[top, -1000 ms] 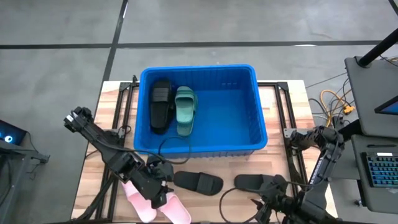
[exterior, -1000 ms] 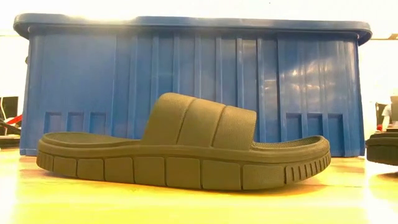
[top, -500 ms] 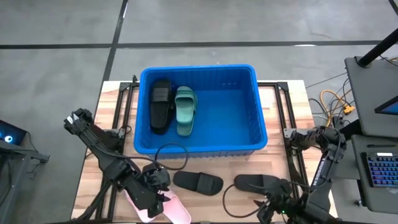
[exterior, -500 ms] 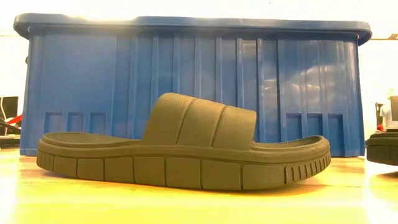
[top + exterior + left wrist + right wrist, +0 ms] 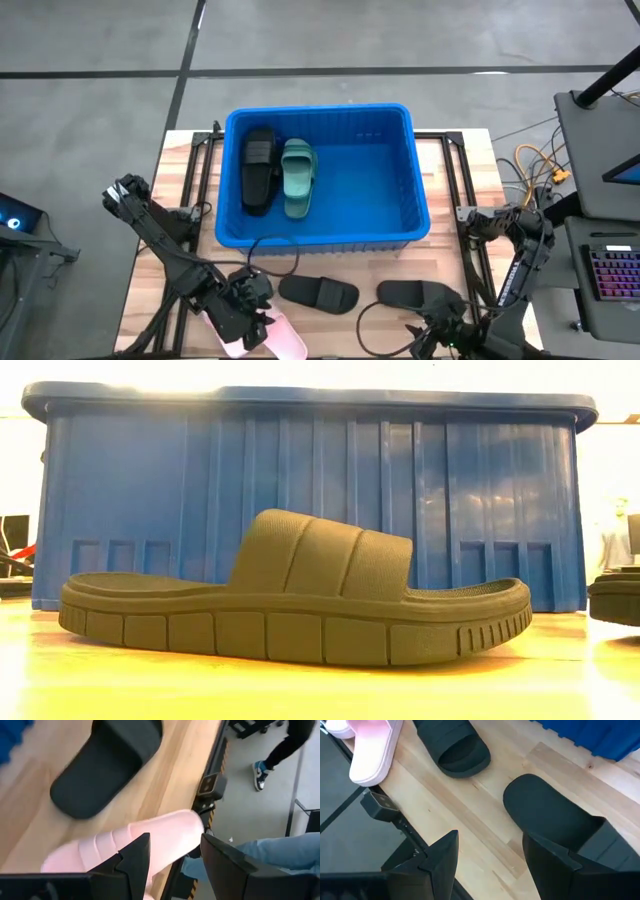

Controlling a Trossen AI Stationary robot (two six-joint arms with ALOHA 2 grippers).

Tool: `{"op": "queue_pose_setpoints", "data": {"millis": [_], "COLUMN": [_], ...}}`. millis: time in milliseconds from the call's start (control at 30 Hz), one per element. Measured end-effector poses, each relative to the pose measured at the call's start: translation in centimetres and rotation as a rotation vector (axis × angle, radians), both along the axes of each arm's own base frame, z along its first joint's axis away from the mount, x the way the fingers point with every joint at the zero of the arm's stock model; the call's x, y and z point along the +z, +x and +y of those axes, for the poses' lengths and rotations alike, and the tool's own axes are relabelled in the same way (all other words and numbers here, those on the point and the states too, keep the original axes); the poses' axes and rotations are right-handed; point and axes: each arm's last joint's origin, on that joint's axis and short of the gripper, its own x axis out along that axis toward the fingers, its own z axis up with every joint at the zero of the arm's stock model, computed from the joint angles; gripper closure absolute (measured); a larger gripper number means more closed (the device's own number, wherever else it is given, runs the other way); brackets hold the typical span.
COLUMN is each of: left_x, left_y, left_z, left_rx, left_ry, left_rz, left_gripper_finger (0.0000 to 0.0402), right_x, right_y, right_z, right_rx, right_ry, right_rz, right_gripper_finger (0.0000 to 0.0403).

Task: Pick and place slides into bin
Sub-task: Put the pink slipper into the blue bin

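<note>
- Fingers of the left gripper (image 5: 243,322), lower left of the high view, stand parted over a pink slide (image 5: 283,336) at the table's (image 5: 450,180) near edge; from its wrist camera they straddle that pink slide (image 5: 150,845), though I can't quite tell whether they touch it.
- Up in the middle, the blue bin (image 5: 415,170) holds a black slide (image 5: 258,168) and a light green slide (image 5: 298,178) side by side at its left end.
- Below the bin, a dark slide (image 5: 318,293) lies on the wood; the low view shows it (image 5: 300,600) in front of the bin wall (image 5: 480,500).
- Further right lies another dark slide (image 5: 410,294).
- Lower right, the right gripper (image 5: 447,336) hangs with fingers spread, empty, just beside that slide (image 5: 550,815).
</note>
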Motion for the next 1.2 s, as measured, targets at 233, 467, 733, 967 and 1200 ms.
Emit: {"op": "queue_pose_setpoints", "data": {"millis": [233, 467, 733, 967, 1200], "left_x": [-1.5, -4.5, -7.2, -9.2, -10.6], "left_y": [-0.9, -1.8, -2.6, -2.7, -3.0], "left_z": [-0.5, -0.1, 0.6, 0.7, 1.0], "left_rx": [0.039, 0.123, 0.138, 0.086, 0.128], "left_ry": [-0.021, -0.026, -0.006, -0.018, -0.04], "left_rz": [0.056, 0.21, 0.324, 0.29, 0.314], "left_gripper_finger": [0.0242, 0.0242, 0.0242, 0.0242, 0.0242], "right_x": [-0.2, -2.1, -3.2, -3.1, -3.1], "right_y": [1.6, 2.9, 3.3, 3.7, 3.8], "right_z": [0.1, -0.2, -0.3, -0.5, -0.4], "right_rx": [0.064, 0.095, 0.092, 0.116, 0.119], "right_ry": [0.013, 0.016, 0.033, 0.014, 0.029], "right_rz": [-0.024, -0.037, -0.041, -0.033, -0.041], "right_gripper_finger": [0.0193, 0.0193, 0.0193, 0.0193, 0.0193]}}
